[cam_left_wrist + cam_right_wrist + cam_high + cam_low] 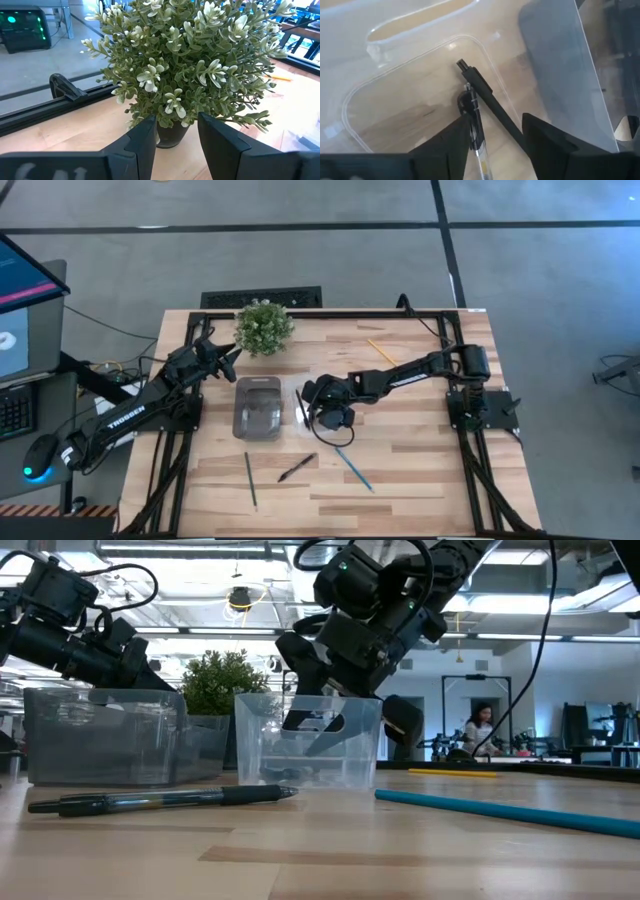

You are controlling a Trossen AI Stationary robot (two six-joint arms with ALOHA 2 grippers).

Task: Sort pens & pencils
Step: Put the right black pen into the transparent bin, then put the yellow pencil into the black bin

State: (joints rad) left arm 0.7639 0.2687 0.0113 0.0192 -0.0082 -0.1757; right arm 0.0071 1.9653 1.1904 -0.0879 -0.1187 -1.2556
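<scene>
Plant (185, 65) fronts left tool (175, 142) (parted).

In the right wrist view, two slim black pens (482, 107) inside the clear plastic container (380, 75) run off the frame's lower edge, ends unseen.

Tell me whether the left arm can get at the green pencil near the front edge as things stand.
Probably yes. The left gripper waits open by the plant, and the green pencil lies alone on bare table, with only the grey bin near that path.
</scene>
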